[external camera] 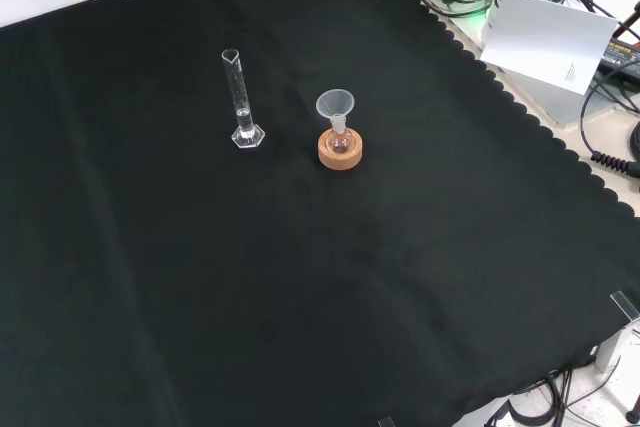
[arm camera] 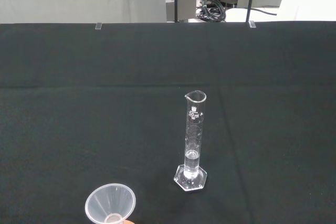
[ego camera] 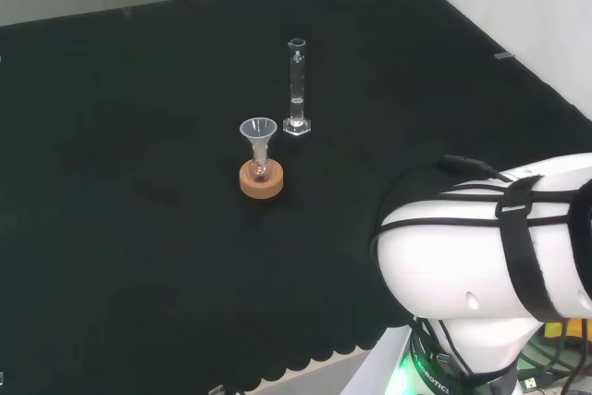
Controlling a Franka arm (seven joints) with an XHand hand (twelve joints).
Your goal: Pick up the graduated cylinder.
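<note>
A clear graduated cylinder (ego camera: 296, 86) stands upright on its hexagonal foot on the black cloth, with a little liquid at the bottom. The front view has the graduated cylinder (external camera: 240, 99) left of the funnel, and the wrist view has the graduated cylinder (arm camera: 193, 141) standing apart from everything else. Nothing touches it.
A clear funnel (ego camera: 259, 141) sits in a small flask on a cork ring (ego camera: 262, 179), close to the cylinder; the funnel (external camera: 335, 108) and cork ring (external camera: 340, 150) also appear from the front, and the funnel (arm camera: 111, 205) is near the wrist camera. The arm's white link (ego camera: 490, 242) is at the head view's right.
</note>
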